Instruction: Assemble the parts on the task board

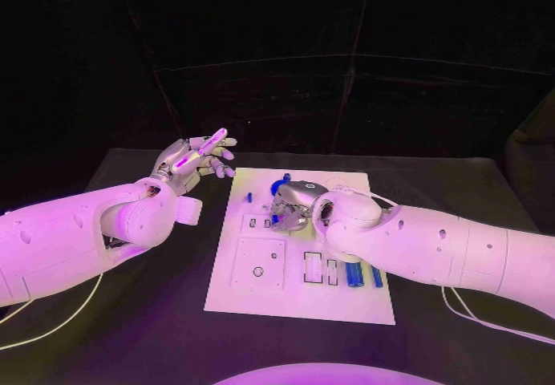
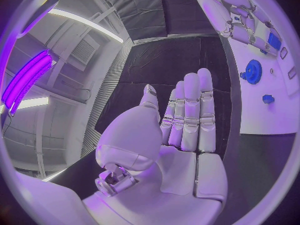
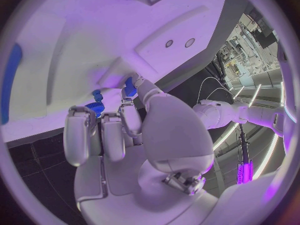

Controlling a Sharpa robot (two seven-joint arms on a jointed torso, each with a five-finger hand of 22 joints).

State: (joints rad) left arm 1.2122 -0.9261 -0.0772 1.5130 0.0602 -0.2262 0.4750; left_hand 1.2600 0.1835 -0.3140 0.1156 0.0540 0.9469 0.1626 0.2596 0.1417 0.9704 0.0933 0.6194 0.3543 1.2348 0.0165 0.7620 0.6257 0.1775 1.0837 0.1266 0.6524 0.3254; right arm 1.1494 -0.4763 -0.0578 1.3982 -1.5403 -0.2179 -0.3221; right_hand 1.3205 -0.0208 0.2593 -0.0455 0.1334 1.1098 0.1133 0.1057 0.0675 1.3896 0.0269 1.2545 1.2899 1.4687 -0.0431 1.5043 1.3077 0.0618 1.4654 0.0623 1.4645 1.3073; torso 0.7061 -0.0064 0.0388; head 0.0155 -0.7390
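The white task board (image 1: 298, 298) lies in the middle of the black table. My right hand (image 1: 293, 211) is down on the board's far half with its fingers curled; the thumb and a finger (image 3: 130, 116) pinch a small blue part (image 3: 129, 89), which also shows at the fingertips (image 2: 273, 41). A blue gear (image 1: 281, 186) (image 2: 253, 71) (image 3: 95, 108) stands on the board just beyond that hand. My left hand (image 1: 196, 156) (image 2: 187, 116) is raised off the board's far left corner, flat, fingers straight, holding nothing.
A small blue piece (image 1: 249, 196) (image 2: 267, 99) stands near the board's far left edge. Two long blue pieces (image 1: 354, 274) lie by the board's right edge, under my right forearm (image 1: 439, 245). Rectangular recesses (image 1: 261, 263) mark the board's near part, right of the middle.
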